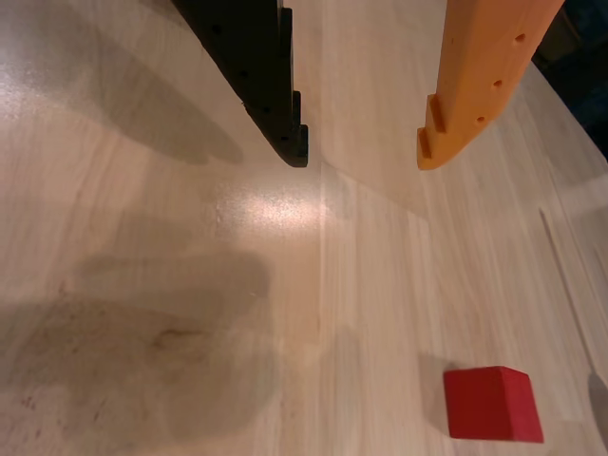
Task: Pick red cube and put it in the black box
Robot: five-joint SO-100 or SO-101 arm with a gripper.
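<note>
Pale wooden table [190, 237] spreads under the claw [361, 157], whose black finger [256, 76] and orange finger [480, 85] stand apart, gripping nothing. Red cube [492, 405] lies on the wood near the wrist view's lower right, well apart from both tips, with bare, shadowed wood between.

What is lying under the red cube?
The red cube rests on the light wooden table. Its own body covers the spot beneath it, so nothing else can be seen there.
</note>
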